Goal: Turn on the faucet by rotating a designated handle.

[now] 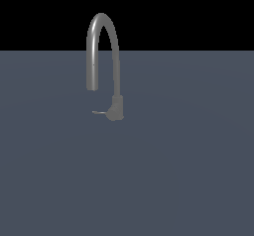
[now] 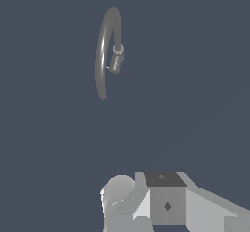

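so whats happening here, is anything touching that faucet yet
Nothing is touching it yet. The grey faucet stands alone on the flat dark surface, and its small handle sticks out from the base toward the exterior view's left. The arm does not appear in the exterior view. In the wrist view the faucet looks far off, and only part of the robot's hardware shows, so whether the gripper is open or shut cannot be told.

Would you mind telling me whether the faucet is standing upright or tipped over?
Upright. In the exterior view the faucet stands on its short base, its spout arching overhead, and the handle sticks out sideways near the floor.
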`<action>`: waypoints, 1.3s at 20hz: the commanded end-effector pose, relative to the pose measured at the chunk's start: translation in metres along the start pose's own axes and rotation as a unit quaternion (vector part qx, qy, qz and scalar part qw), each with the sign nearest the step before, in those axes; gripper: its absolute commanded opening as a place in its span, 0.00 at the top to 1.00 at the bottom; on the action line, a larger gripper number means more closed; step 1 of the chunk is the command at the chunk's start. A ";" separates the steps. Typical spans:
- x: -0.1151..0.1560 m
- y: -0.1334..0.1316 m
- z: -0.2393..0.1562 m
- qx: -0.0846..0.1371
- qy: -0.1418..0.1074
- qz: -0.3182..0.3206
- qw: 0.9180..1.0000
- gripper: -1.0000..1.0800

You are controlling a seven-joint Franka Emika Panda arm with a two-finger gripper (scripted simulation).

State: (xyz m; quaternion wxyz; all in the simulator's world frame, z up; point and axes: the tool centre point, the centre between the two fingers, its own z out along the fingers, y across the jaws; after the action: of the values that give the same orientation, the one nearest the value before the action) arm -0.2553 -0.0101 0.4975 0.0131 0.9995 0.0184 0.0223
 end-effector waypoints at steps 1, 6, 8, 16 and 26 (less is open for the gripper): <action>0.000 0.000 0.000 0.000 0.000 0.000 1.000 1.00; 0.005 -0.003 0.002 -0.012 -0.001 -0.013 1.000 1.00; 0.010 -0.006 0.005 -0.023 -0.002 -0.026 0.999 1.00; 0.042 -0.026 0.024 -0.102 -0.010 -0.112 0.988 1.00; 0.090 -0.068 0.068 -0.240 -0.022 -0.264 0.934 1.00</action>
State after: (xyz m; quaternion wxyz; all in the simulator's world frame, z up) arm -0.1713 0.0530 0.4392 0.2381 0.9379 0.2525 0.0012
